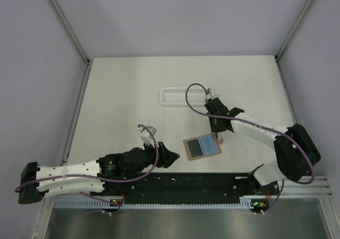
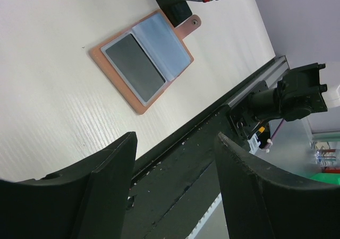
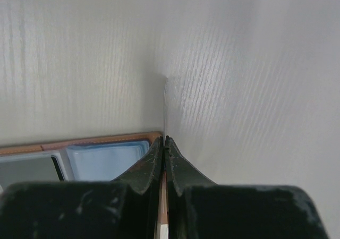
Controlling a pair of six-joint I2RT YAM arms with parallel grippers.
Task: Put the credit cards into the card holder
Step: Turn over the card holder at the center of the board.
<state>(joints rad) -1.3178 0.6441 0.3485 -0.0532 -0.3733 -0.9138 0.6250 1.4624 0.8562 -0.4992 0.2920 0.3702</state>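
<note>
Arms stand at either end of the black rail (image 1: 186, 183) along the near edge of the cream desk (image 1: 122, 90); on the left, the left tool (image 1: 171, 156) (image 2: 175, 183) hangs over the desk's near edge, its jaws well apart with nothing between them, only the rail and desk showing through the gap; it points toward the card holder and is near it, not touching.

Farther back, a white slatted tray (image 1: 180, 96) lies flat on the desk, its right end right beside the right tool.

Right of the left tool, the card holder (image 1: 202, 147) (image 2: 143, 58) (image 3: 106, 154) lies open and flat on the desk, reddish-brown border up, a dark grey panel on its left half and a pale blue one on its right; whether the dark panel is a credit card in a sleeve I cannot tell; its snap tab (image 2: 191, 24) sticks out from the far right corner.

At that corner the right tool (image 1: 219, 137) (image 2: 179, 9) (image 3: 164, 141) comes down with its jaws pressed together, tips at the holder's brown edge beside the tab; a black card, seen edge-on, is held between them.
</note>
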